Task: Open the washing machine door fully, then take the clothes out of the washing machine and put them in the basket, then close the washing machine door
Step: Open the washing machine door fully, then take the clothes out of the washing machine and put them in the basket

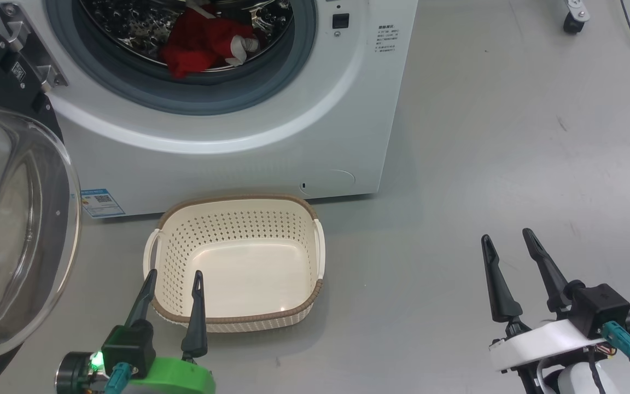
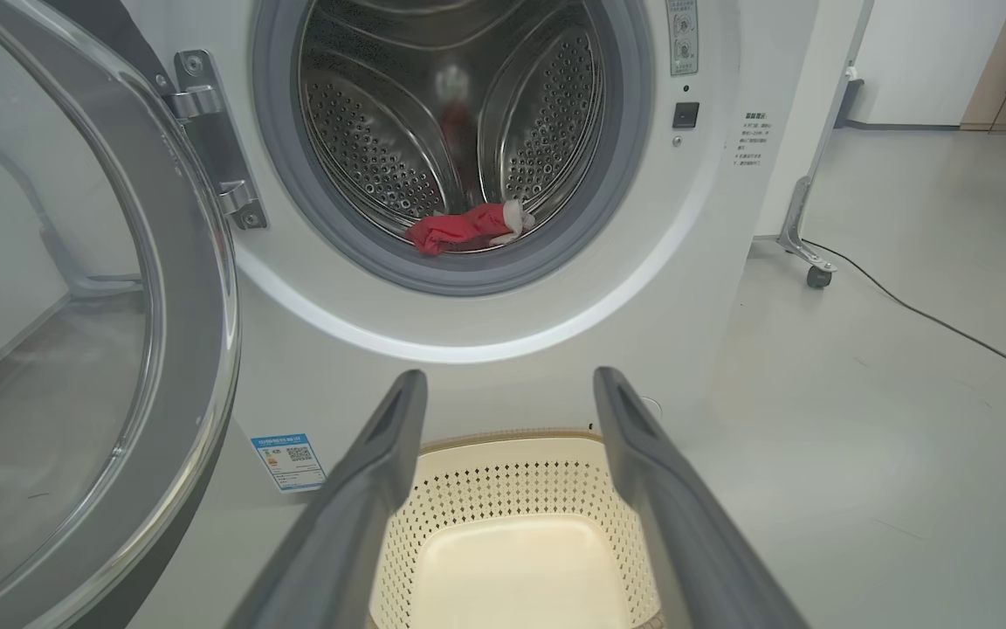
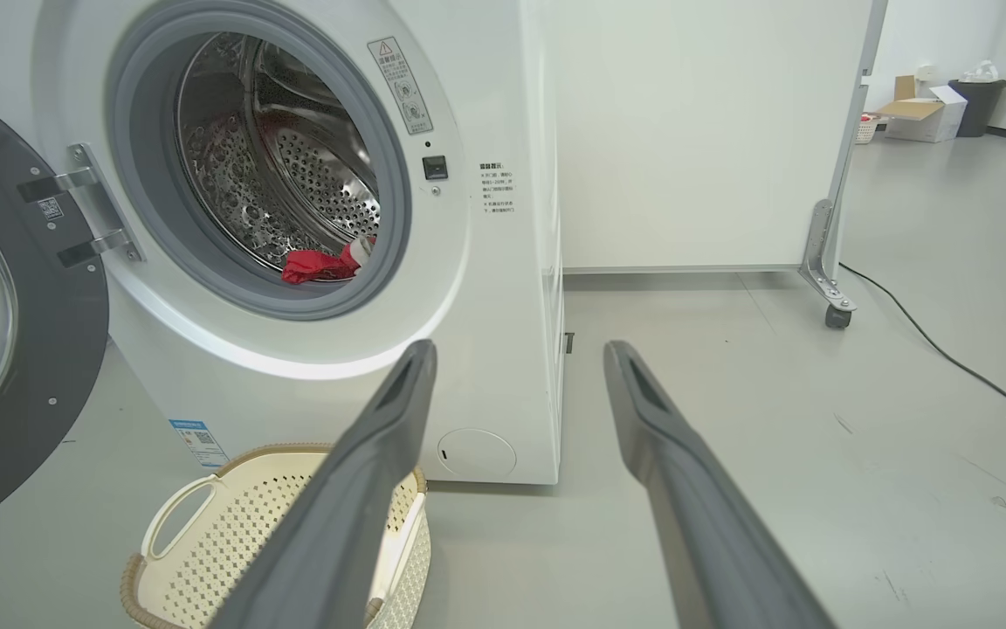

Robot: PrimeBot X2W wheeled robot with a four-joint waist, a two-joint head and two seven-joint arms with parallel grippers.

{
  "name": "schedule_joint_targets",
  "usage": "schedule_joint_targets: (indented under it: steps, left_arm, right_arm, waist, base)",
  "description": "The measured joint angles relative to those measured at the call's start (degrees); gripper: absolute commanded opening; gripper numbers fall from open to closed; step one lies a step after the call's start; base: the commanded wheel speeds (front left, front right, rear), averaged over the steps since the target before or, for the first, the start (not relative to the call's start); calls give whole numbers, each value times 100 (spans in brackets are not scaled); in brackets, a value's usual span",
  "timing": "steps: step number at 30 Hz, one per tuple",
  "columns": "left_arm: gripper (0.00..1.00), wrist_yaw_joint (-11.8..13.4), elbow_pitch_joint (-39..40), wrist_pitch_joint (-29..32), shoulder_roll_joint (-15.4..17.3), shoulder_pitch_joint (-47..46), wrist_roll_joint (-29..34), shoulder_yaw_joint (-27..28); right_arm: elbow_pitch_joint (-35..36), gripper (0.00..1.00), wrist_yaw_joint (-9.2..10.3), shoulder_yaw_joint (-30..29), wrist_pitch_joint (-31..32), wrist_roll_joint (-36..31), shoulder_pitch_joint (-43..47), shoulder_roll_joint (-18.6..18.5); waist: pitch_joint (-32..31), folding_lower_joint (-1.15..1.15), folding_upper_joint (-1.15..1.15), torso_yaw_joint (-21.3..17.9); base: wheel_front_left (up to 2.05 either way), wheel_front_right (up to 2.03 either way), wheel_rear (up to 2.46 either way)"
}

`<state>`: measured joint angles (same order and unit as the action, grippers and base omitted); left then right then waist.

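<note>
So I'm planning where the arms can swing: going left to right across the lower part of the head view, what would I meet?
washing machine door → blue label → basket → right gripper

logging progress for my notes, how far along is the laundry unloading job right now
Done: the washing machine door stands swung wide open. In hand: nothing; the left tool and right tool are both open and empty. Left: the clothes lie in the drum, the basket is empty, and the door must be closed afterwards.
</note>
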<state>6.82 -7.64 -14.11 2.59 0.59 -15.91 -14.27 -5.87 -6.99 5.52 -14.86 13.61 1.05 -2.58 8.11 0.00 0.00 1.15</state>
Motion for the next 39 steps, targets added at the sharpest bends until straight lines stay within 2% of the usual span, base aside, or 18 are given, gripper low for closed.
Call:
schedule_joint_targets:
  steps: [39]
  left_arm:
    - [100, 0, -212, 101, -1, -8, 90, -19]
  right_arm:
    - [96, 100, 16, 99, 0, 266, 201, 14]
  waist:
    - [-208, 0, 0, -47]
  base:
    - [1, -1, 0]
